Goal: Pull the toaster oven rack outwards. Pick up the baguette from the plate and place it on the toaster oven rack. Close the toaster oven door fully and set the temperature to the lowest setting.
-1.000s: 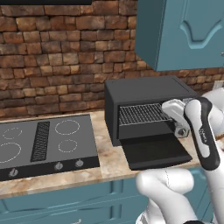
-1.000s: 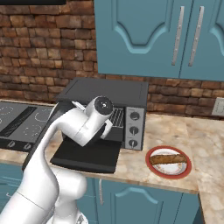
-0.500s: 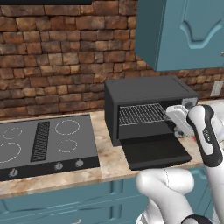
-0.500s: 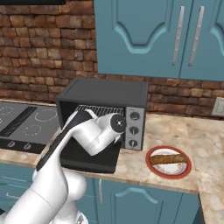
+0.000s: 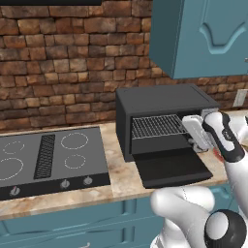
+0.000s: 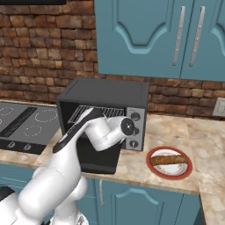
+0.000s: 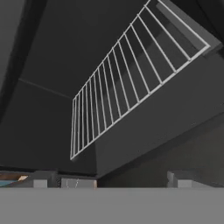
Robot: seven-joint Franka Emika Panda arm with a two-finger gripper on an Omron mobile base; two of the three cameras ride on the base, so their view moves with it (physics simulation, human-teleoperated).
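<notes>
The toaster oven point(image 5: 164, 104) stands on the counter with its door point(image 5: 169, 169) folded down flat. The silver rack point(image 5: 157, 126) lies in the oven's mouth and reaches to its front opening. My gripper point(image 5: 190, 133) hovers at the rack's right front corner, just above the door. It is open, with its fingertips point(image 7: 43, 179) wide apart and nothing between them, and the rack point(image 7: 131, 83) slants across ahead of them. The baguette point(image 6: 168, 159) lies on the red-rimmed plate point(image 6: 151, 166), right of the toaster oven point(image 6: 105, 94). My arm covers part of the oven's front.
A black cooktop point(image 5: 43, 157) lies left of the oven. Three knobs point(image 6: 135, 129) sit on the oven's silver right panel. Blue cabinets point(image 6: 158, 35) hang above against the brick wall. The beige counter point(image 6: 202, 145) runs on to the right of the plate.
My hand has moved to the right across the oven's front and a little lower. The rack, door, plate and baguette have not moved.
</notes>
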